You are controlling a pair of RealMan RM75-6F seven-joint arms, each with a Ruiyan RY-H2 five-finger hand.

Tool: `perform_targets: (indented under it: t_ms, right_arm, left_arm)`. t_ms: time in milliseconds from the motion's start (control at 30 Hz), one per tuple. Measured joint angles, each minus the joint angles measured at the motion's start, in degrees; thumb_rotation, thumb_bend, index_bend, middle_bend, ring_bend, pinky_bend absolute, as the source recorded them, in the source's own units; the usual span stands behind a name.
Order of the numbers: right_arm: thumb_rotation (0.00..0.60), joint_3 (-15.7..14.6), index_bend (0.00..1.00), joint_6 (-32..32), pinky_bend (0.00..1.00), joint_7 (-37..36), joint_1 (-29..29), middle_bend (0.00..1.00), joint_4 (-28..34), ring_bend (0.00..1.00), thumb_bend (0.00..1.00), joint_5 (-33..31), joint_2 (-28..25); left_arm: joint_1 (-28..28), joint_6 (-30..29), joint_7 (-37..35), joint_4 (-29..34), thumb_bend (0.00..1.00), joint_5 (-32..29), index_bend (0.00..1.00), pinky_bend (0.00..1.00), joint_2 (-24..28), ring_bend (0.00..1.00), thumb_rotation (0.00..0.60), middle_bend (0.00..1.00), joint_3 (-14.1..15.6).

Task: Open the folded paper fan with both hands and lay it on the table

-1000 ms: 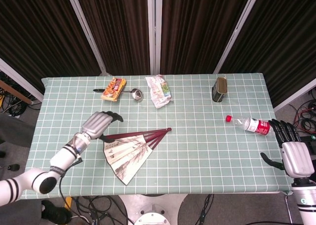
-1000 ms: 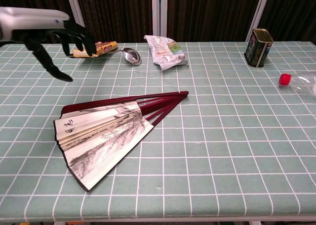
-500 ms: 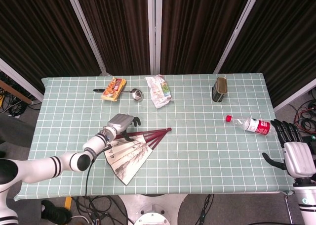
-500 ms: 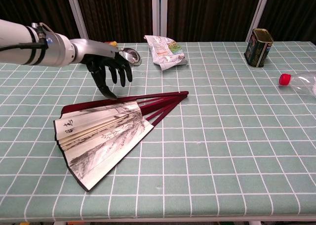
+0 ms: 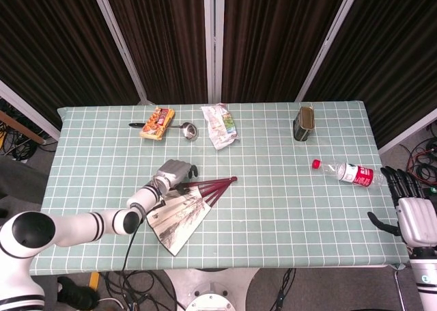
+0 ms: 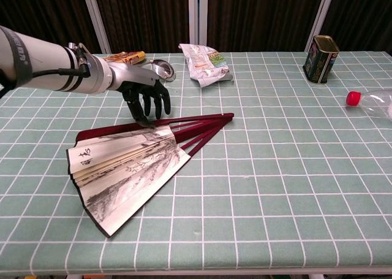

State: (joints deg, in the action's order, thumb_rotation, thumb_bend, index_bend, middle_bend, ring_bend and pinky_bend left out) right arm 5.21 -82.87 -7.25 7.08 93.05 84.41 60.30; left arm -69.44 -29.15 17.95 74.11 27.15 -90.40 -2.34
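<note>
Fingers (image 6: pixel 149 105) of left hand (image 6: pixel 139 89) hung spread, empty, tips at the half-open red-ribbed paper fan (image 6: pixel 130 162); right hand (image 5: pixel 412 212), in head view only, lay open-fingered.

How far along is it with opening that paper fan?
The fan lies on the table only partly spread. The left robot hand hovers at its upper rib, fingers pointing down; the right robot hand waits, open, off the table's edge. Full spreading remains.

Both views are evenly and brightly lit from overhead, with no harsh glare. The pale green checked tablecloth (image 5: pixel 273 208) reads crisply, grid lines sharp. A soft, short shadow lies under the half-open paper fan with dark red ribs (image 6: pixel 131 162), toward 6 o'clock. The black pleated curtains (image 5: pixel 273 37) at 12 o'clock stay dim. Straight edges bow slightly near the corners.
</note>
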Motion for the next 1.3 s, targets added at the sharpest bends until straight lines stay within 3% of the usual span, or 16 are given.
perform_targets:
  t_ms: [333,767,900,1033,1300]
  right_arm:
    - [0.600,0.34,0.00,0.57,0.00,-0.54,0.00,0.06,-0.74,0.00,0.13,-1.04,0.42]
    - [0.600,0.93,0.00,0.73,0.00,-1.20,-0.16,0.06,-1.66,0.00,0.13,-2.23,1.00]
    - [0.600,0.98,0.00,0.25,0.00,-1.21,-0.39,0.06,-1.57,0.00,0.13,-2.07,0.84]
    - [0.600,1.03,0.00,-0.49,0.00,-1.23,-0.71,0.06,-1.32,0.00,0.13,-1.73,0.70]
    - [0.600,1.02,0.00,-1.12,0.00,-1.47,-0.95,0.06,-0.56,0.00,0.13,-0.84,0.08]
  left_arm:
    - [-0.07,-2.24,-0.32,-1.62,0.32,1.17,0.33,0.48,-2.68,0.38,0.600,0.38,1.40]
    - [0.97,-2.45,-0.72,-3.52,0.32,3.14,0.44,0.55,-4.34,0.48,0.600,0.49,1.95]
    - [1.47,-3.22,-1.12,-3.86,0.33,3.68,0.54,0.66,-4.55,0.58,0.600,0.58,1.63]
    - [2.32,-3.79,-1.73,-3.01,0.33,4.99,0.61,0.75,-3.69,0.66,0.600,0.65,1.23]
    - [5.41,-6.85,-4.30,4.68,0.33,10.11,0.64,0.80,2.55,0.70,0.600,0.69,-0.07]
